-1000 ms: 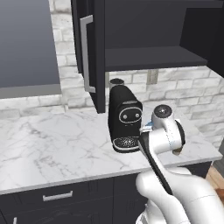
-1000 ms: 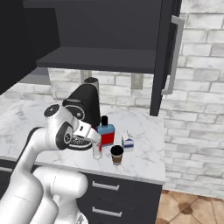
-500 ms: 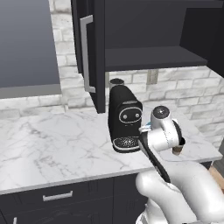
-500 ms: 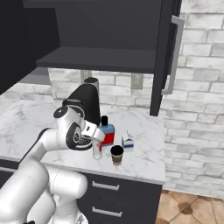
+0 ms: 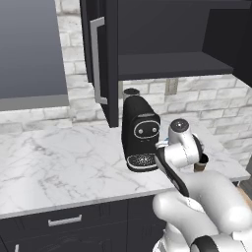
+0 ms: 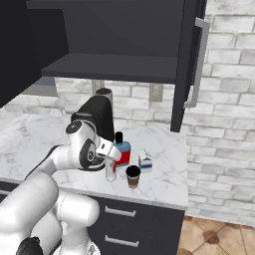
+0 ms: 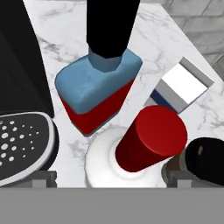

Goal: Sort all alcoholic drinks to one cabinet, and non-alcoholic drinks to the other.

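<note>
From the left base view, the arm reached past the coffee machine (image 5: 140, 134) toward the counter's (image 5: 59, 162) right end, where the coffee cup (image 5: 201, 162) peeked out. In the right base view the hand (image 6: 110, 153) hung spread and empty just above the upright white bottle (image 6: 110, 169), with the red bottle (image 6: 121, 150) behind, the milk carton (image 6: 146, 163) beside, and open cabinet shelf (image 6: 109, 67) overhead. In the hand view the red cap (image 7: 151, 136) sat almost straight below, neighbours crowding close.
</note>
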